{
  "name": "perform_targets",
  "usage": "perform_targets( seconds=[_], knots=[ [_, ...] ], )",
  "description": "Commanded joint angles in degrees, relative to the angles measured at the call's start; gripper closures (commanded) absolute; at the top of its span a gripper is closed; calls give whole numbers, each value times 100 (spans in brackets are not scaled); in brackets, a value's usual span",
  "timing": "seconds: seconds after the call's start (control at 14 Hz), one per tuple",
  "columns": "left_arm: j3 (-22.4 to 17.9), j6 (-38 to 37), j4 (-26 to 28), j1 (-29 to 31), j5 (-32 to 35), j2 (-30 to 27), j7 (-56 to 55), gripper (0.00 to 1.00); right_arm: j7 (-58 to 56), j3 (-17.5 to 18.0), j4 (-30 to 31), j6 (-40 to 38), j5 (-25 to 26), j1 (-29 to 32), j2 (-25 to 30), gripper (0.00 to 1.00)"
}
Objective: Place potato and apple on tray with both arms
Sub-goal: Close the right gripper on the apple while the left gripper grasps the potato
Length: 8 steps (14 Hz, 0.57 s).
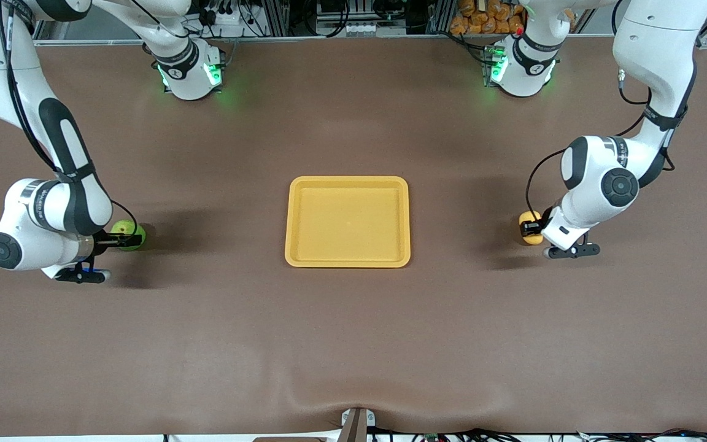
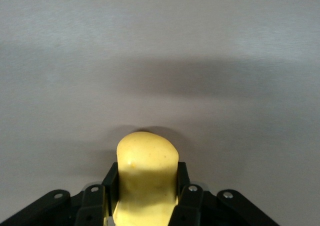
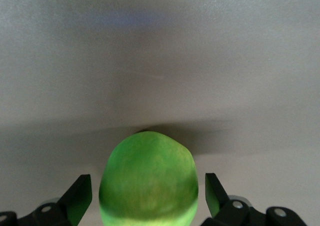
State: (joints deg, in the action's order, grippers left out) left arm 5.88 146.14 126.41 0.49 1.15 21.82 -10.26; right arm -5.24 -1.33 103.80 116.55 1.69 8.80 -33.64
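The yellow potato point(image 1: 528, 219) lies on the brown table toward the left arm's end, level with the tray point(image 1: 293, 221). My left gripper point(image 1: 533, 229) is low at the table and shut on it. In the left wrist view both fingers point(image 2: 110, 179) press the sides of the potato point(image 2: 147, 168). The green apple point(image 1: 125, 229) rests on the table toward the right arm's end. My right gripper point(image 1: 121, 240) is open around it. In the right wrist view a gap shows between each finger point(image 3: 80, 196) and the apple point(image 3: 148, 186). Nothing lies in the yellow-orange tray at the table's middle.
A brown mat covers the table. A small bracket point(image 1: 356, 422) sits at the table's edge nearest the front camera. Orange packaged goods point(image 1: 488, 15) and cables lie past the edge by the arm bases.
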Motion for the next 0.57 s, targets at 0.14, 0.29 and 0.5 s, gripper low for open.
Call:
perform_targets(
  seconds=[0.14, 0.29, 0.5],
  knots=[
    [89, -120, -90, -373, 8, -213, -414, 89, -38, 107, 246, 113, 77, 130, 147, 38],
    [89, -418, -318, -697, 8, -213, -870, 90, -30, 124, 229, 61, 77, 104, 173, 75],
    [89, -971, -871, -1225, 8, -178, -1573, 90, -21, 150, 132, -184, 68, 69, 305, 92]
  ],
)
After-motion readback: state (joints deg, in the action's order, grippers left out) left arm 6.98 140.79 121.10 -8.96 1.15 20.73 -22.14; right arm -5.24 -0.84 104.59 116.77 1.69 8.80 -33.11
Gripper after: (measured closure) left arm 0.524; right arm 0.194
